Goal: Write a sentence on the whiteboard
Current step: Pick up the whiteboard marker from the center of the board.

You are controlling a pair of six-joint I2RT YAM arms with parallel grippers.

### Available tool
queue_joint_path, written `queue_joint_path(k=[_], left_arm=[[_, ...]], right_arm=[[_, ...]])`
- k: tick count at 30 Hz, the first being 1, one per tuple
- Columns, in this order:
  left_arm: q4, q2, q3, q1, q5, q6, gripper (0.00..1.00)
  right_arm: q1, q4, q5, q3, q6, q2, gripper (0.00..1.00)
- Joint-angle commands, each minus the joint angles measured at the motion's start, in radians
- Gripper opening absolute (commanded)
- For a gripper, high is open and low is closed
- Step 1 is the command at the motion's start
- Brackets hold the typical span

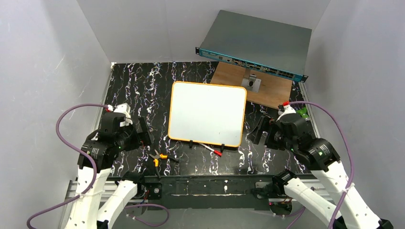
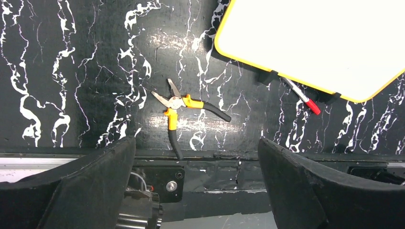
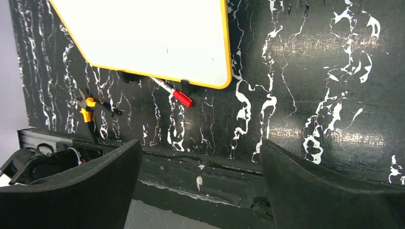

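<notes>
The whiteboard [image 1: 207, 113] lies flat mid-table, white with an orange rim and black clip feet; its face is blank, no sentence shows on it. It also shows in the left wrist view [image 2: 325, 40] and the right wrist view [image 3: 148, 36]. A red-capped marker [image 1: 211, 149] lies against the board's near edge, also visible in the left wrist view [image 2: 302, 97] and the right wrist view [image 3: 174, 92]. My left gripper [image 1: 143, 131] is open and empty, left of the board. My right gripper [image 1: 261, 132] is open and empty, right of the board's near corner.
Orange-handled pliers [image 1: 158, 158] lie near the front edge, left of the marker. A grey rack-mount box [image 1: 255, 45] with a teal front leans at the back right above a wooden board [image 1: 267, 86] holding a metal bracket. Grey walls enclose the black marbled table [image 1: 143, 86].
</notes>
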Motion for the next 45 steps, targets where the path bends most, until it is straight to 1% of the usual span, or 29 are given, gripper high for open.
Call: queue_joint_path(k=[1, 6, 10, 13, 19, 22, 24, 31, 36, 40, 45], left_arm=[[-0.011, -0.001, 0.012, -0.002, -0.028, 0.019, 0.99], [-0.028, -0.052, -0.036, -0.003, -0.027, -0.005, 0.99], [-0.050, -0.078, -0.053, -0.004, -0.033, -0.015, 1.00], [-0.062, -0.086, -0.058, -0.004, -0.037, -0.024, 0.99], [-0.070, -0.092, -0.071, -0.003, -0.031, -0.048, 0.99], [-0.072, -0.101, -0.076, -0.003, -0.031, -0.055, 0.99], [-0.078, -0.111, -0.078, -0.003, -0.036, -0.059, 0.99], [-0.101, -0.172, -0.091, -0.003, -0.046, -0.081, 0.99], [-0.055, -0.231, -0.112, -0.003, -0.011, -0.053, 0.99], [-0.025, -0.276, -0.121, -0.004, -0.010, -0.027, 0.99], [-0.018, -0.305, -0.132, -0.004, -0.002, -0.034, 0.99]], right_arm=[[0.005, -0.016, -0.015, 0.064, -0.040, 0.075, 0.98], [0.006, -0.070, -0.054, 0.094, -0.117, 0.112, 0.97], [0.007, -0.045, -0.141, 0.103, -0.195, 0.112, 0.97], [0.028, -0.037, -0.195, 0.132, -0.238, 0.152, 0.98], [0.201, -0.034, -0.118, 0.187, -0.294, 0.236, 0.97], [0.294, -0.034, -0.116, 0.195, -0.300, 0.311, 0.90], [0.357, -0.020, -0.100, 0.194, -0.294, 0.347, 0.88], [0.528, 0.096, -0.007, 0.151, -0.302, 0.454, 0.85], [0.628, 0.249, 0.038, 0.123, -0.374, 0.540, 0.85], [0.646, 0.373, 0.017, 0.069, -0.445, 0.588, 0.83], [0.646, 0.419, 0.029, 0.061, -0.506, 0.682, 0.83]])
